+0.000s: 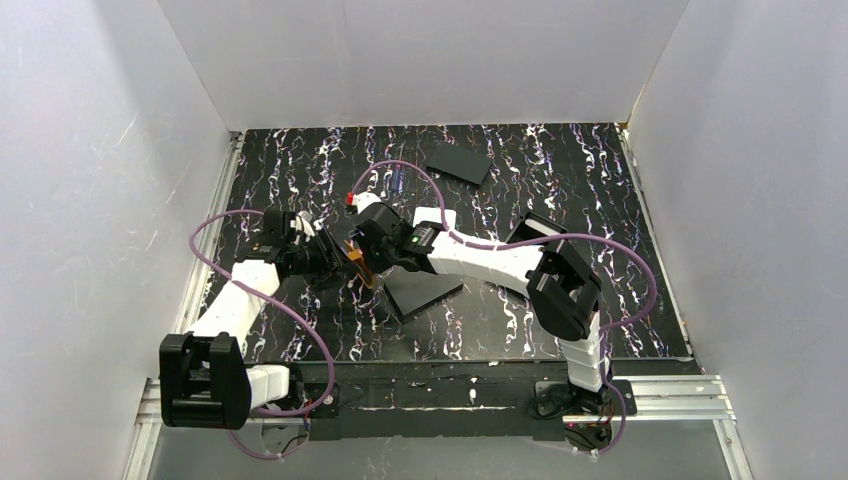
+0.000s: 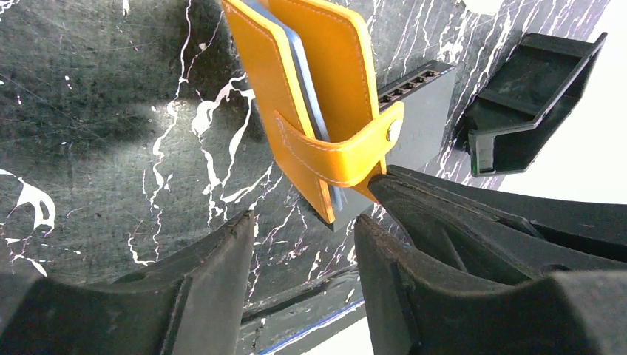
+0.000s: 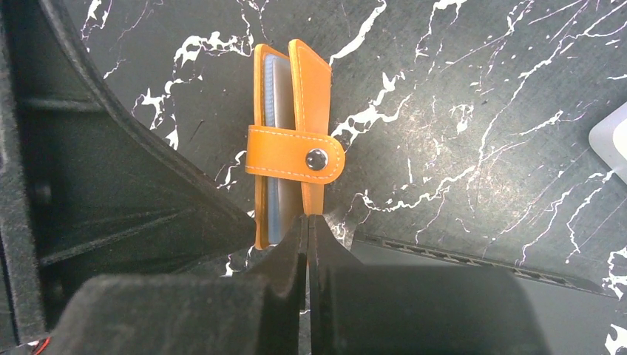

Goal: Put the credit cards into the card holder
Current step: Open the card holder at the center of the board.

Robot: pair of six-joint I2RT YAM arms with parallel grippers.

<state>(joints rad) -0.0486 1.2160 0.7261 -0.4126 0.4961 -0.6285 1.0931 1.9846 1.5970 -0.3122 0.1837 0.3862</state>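
Observation:
The orange card holder (image 1: 356,262) hangs above the table between both grippers, its clasp strap snapped shut. My right gripper (image 3: 307,218) is shut on the lower edge of one cover of the card holder (image 3: 296,148). My left gripper (image 2: 304,220) stands open just below the card holder's (image 2: 318,96) bottom corner, with nothing between its fingers. Pale blue-grey leaves show between the orange covers. No credit cards are in view as such.
A flat black rectangle (image 1: 422,290) lies under the right arm and another (image 1: 458,162) lies at the back. A small white flat piece (image 1: 430,215) lies beside the right wrist. A black bracket-like part (image 2: 529,96) lies to the right. White walls enclose the marbled black table (image 1: 600,180).

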